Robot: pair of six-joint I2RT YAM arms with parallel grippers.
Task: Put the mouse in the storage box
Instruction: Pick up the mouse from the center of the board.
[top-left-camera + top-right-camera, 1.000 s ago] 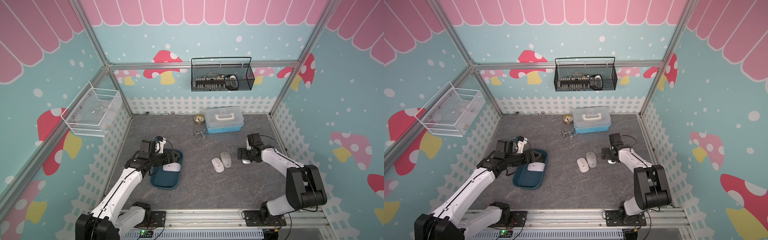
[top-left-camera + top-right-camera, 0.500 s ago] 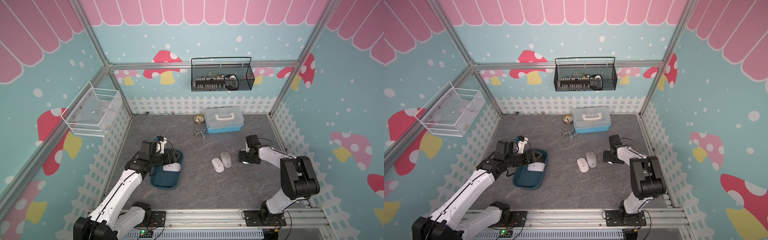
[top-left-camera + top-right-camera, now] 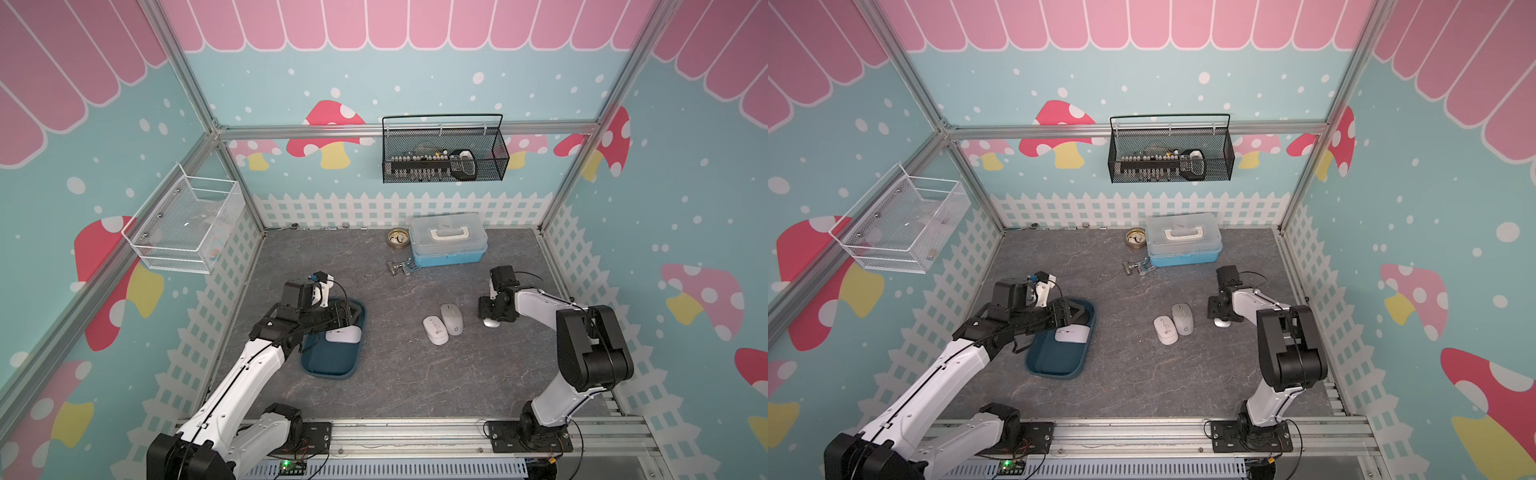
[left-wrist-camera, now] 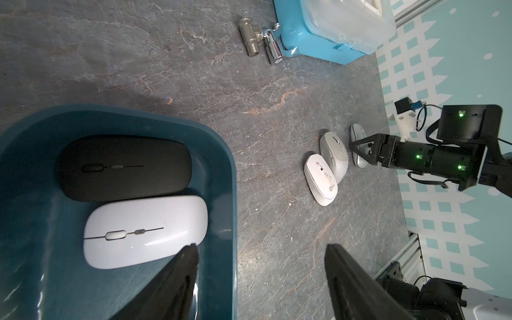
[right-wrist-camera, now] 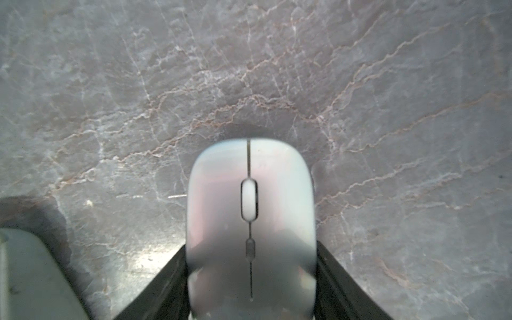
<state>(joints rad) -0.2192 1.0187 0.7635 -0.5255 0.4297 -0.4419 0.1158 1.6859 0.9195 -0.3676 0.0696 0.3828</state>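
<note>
A silver mouse (image 5: pixel 250 199) lies on the grey tabletop at the right, and my right gripper (image 5: pixel 250 246) is shut on it, one black finger pressed against each side. In both top views that gripper (image 3: pixel 492 313) sits low over this mouse (image 3: pixel 1223 323). The storage box (image 3: pixel 328 361) is a dark teal tray at the left, holding a white mouse (image 4: pixel 144 227) and a black mouse (image 4: pixel 124 167). My left gripper (image 4: pixel 260 246) hangs open over the box's right rim (image 4: pixel 230 171), holding nothing. From above it (image 3: pixel 351 313) sits at the box's far end.
A white mouse (image 3: pixel 435 330) and a grey mouse (image 3: pixel 452 318) lie side by side just left of the right gripper. A light blue case (image 3: pixel 446 243), a metal fitting (image 3: pixel 401 266) and a small tin (image 3: pixel 398 237) are at the back. Wire baskets (image 3: pixel 444 156) hang on the walls.
My right gripper has closed from wide open onto the silver mouse, and that arm's elbow has shifted a little. The left arm has hardly moved.
</note>
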